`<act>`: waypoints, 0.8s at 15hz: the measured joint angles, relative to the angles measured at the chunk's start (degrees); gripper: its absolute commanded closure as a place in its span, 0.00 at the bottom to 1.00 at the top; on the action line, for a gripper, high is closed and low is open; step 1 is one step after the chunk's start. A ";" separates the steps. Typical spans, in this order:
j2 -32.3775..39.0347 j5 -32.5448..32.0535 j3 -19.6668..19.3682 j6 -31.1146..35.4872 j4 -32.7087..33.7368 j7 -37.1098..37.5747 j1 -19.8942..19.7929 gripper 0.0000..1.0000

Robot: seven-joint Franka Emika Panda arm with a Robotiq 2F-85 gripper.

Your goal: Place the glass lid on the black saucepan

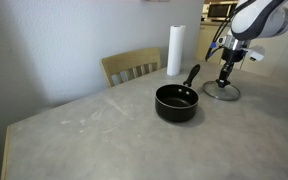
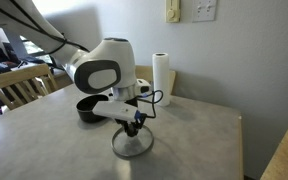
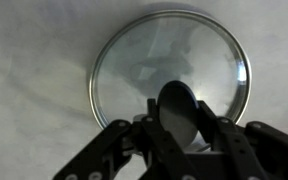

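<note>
The glass lid (image 3: 154,50) lies flat on the grey table, clear with a thin metal rim. Its black centre knob (image 3: 182,105) sits between my gripper's (image 3: 184,118) two fingers, which press on both sides of it. In both exterior views the gripper (image 1: 225,73) (image 2: 134,124) points straight down onto the lid (image 1: 221,92) (image 2: 132,146). The black saucepan (image 1: 176,102) (image 2: 88,108) stands open and empty a short way from the lid, its stick handle pointing toward the wall. The pan is out of the wrist view.
A tall white paper-towel roll (image 1: 174,50) (image 2: 162,75) stands near the wall behind the pan. A wooden chair (image 1: 132,67) (image 2: 19,85) is pushed against the table's (image 1: 94,130) edge. The table's corner lies far from the lid in an exterior view (image 2: 239,115).
</note>
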 measured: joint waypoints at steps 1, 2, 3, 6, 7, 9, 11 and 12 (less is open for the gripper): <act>0.00 -0.13 0.00 0.00 0.01 -0.17 -0.02 0.84; 0.00 -0.60 0.00 0.00 0.05 -0.23 -0.06 0.84; -0.06 -1.66 -0.11 0.00 0.13 -0.18 -0.06 0.84; -0.98 -5.23 -0.62 0.00 0.23 -0.10 -0.06 0.84; -1.71 -6.49 -0.77 0.00 0.22 -0.09 -0.05 0.84; -3.62 -8.58 -0.96 -0.17 0.19 -0.09 -0.03 0.84; -5.90 -9.98 -1.02 -0.61 0.16 -0.09 0.07 0.84; -7.12 -10.62 -1.04 -1.09 0.13 -0.09 0.15 0.84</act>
